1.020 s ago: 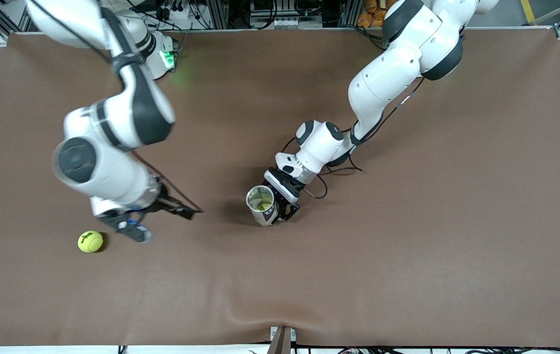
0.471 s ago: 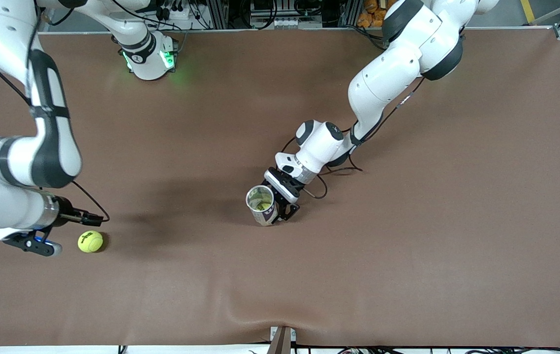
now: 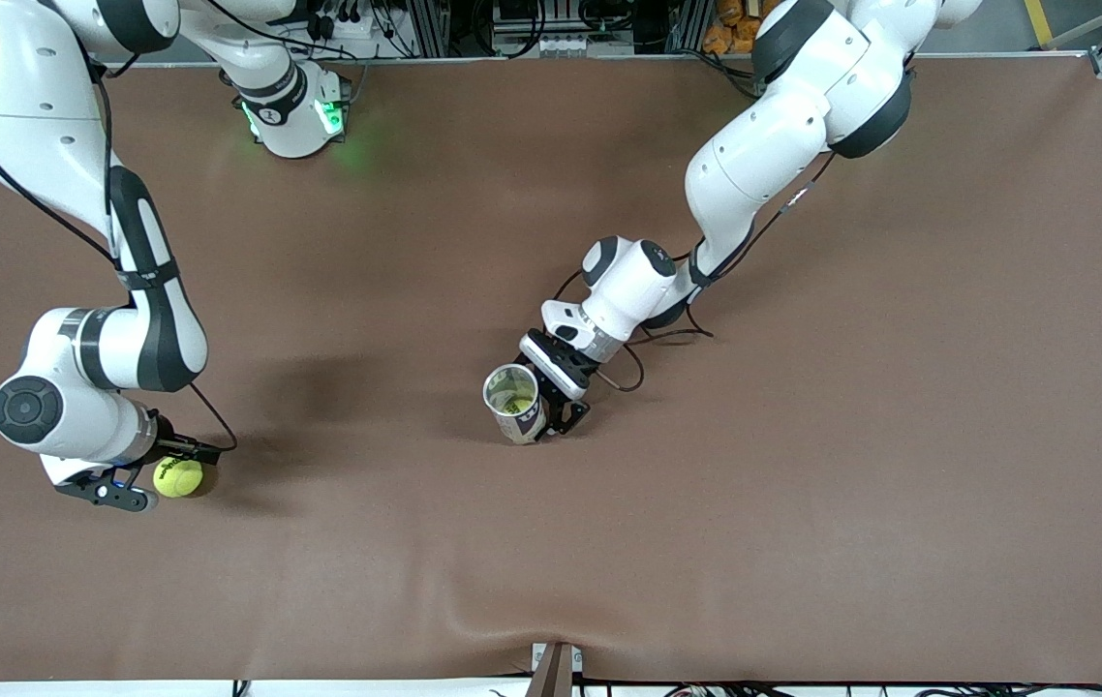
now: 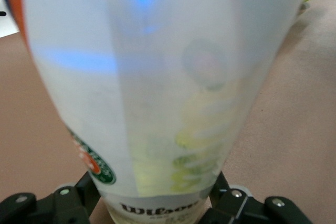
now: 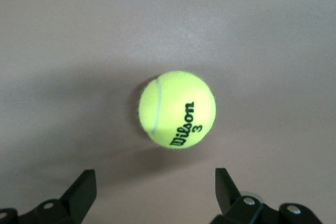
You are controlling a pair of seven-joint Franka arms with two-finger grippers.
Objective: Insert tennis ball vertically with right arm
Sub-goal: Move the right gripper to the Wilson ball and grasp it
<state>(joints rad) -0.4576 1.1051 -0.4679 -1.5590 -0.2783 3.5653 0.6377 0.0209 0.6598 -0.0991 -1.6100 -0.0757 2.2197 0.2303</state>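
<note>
My right wrist hides most of my right pincer [image 3: 139,484] from the front camera, along with an edge of the tennis ball [image 3: 179,476] beside it. In my right wrist view both finger [image 5: 84,190] bases are cut off. Held close before my left pincer [image 4: 157,211], the can [image 4: 157,87] is a blur, its rim cropped and only "Wilson" readable.

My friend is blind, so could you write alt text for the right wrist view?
A yellow Wilson tennis ball rests on the brown table, with the right gripper open, one black finger on each side and not touching it.
</note>
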